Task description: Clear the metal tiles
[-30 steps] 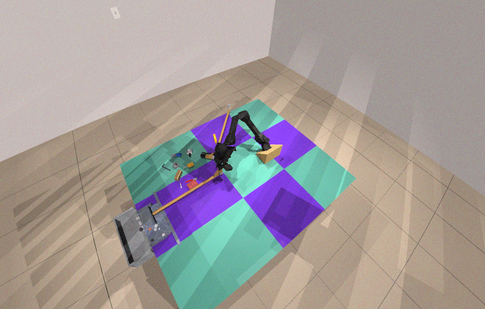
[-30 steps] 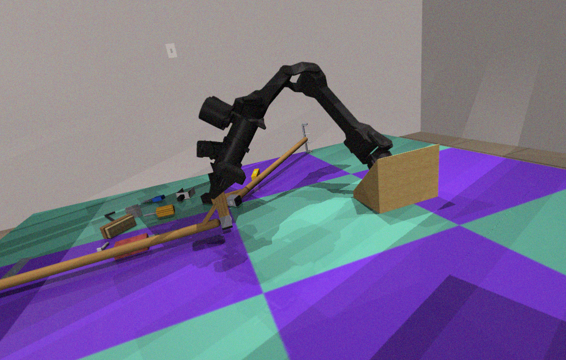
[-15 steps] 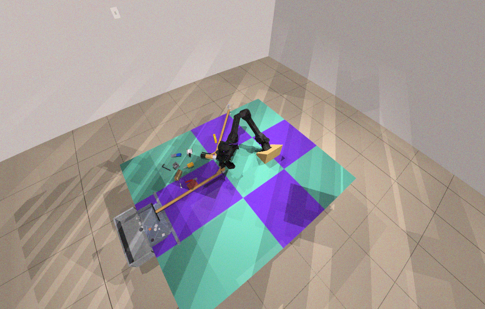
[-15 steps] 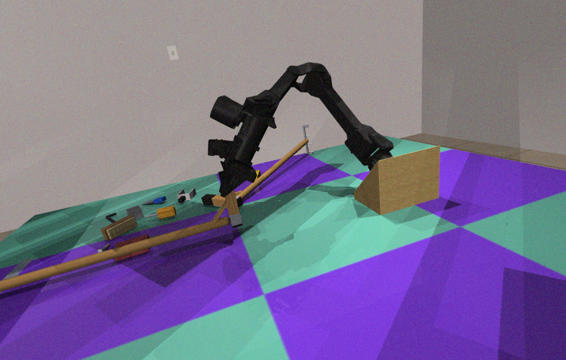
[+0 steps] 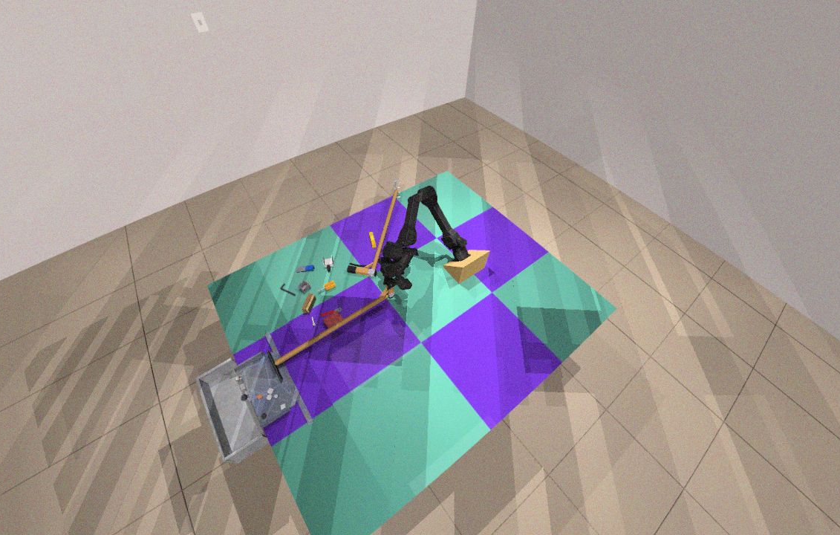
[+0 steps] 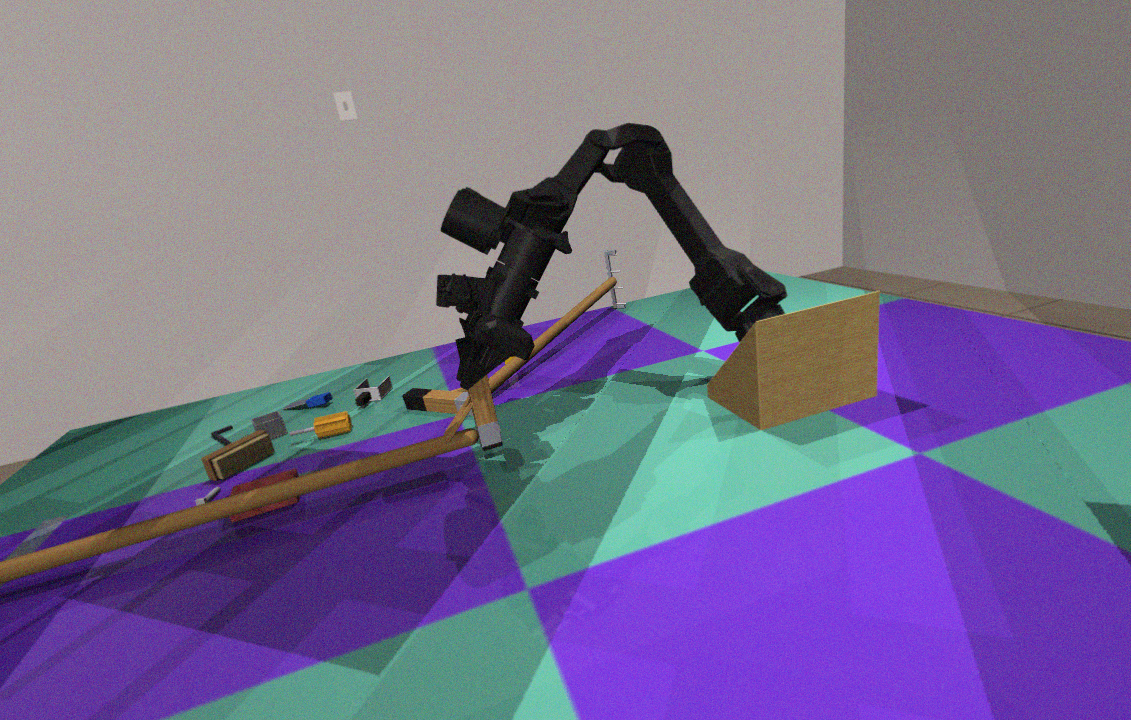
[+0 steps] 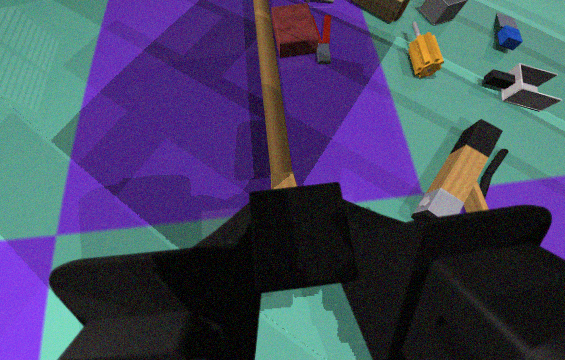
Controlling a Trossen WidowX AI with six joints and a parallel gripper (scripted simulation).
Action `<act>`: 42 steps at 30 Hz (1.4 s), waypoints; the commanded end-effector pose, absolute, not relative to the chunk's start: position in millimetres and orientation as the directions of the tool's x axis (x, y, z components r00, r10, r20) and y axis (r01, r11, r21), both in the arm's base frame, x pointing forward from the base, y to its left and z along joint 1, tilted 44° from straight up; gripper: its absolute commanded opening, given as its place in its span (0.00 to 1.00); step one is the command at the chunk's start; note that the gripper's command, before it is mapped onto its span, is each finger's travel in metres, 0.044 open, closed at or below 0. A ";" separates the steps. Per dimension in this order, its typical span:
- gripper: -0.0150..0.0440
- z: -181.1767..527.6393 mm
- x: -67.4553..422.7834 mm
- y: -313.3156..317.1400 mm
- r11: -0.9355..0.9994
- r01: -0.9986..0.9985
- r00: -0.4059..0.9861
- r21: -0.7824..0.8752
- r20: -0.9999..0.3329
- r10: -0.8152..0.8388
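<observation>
Gripping the near end of the long scraper (image 5: 333, 330), the claw (image 6: 481, 386) is clamped shut; blade at the plate's near edge. Risk: the pole snagging the red block (image 7: 294, 28).

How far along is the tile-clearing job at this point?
Partly done: small pale tiles still lie on the grey steel plate, by the grey catch box; whether any are inside is unclear. In hand: the black gripper is shut on the long wooden scraper, its blade at the plate. Left: finish clearing, lay the scraper down, release.
</observation>
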State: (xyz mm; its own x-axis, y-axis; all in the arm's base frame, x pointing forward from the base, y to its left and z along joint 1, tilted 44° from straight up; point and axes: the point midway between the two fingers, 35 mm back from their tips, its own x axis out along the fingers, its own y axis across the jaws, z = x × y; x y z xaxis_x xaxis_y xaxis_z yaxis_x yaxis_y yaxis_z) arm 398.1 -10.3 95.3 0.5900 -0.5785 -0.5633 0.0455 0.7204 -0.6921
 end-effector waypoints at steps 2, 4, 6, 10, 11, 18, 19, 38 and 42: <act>0.25 98.4 391.0 -7.6 0.723 0.053 0.601 -0.689 -0.556 -0.574; 0.25 98.0 387.7 -7.7 0.723 0.053 0.601 -0.689 -0.556 -0.574; 0.25 97.6 384.5 -7.8 0.723 0.052 0.601 -0.689 -0.556 -0.574; 0.25 96.8 378.0 -8.0 0.723 0.052 0.601 -0.689 -0.556 -0.574; 0.25 96.6 376.4 -8.1 0.722 0.052 0.601 -0.689 -0.556 -0.574; 0.25 94.9 365.1 -8.6 0.722 0.052 0.602 -0.690 -0.556 -0.573; 0.25 94.6 363.4 -8.7 0.722 0.051 0.602 -0.690 -0.556 -0.573; 0.25 88.1 332.7 -11.4 0.722 0.050 0.604 -0.690 -0.555 -0.572; 0.43 86.6 336.9 -12.5 0.720 0.043 0.596 -0.692 -0.561 -0.575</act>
State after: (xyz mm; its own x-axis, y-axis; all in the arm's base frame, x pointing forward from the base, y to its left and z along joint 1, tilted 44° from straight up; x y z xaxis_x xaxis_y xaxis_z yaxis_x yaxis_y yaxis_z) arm 336.1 -12.8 86.4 0.5952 -0.5753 -0.5610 0.0431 0.7200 -0.6927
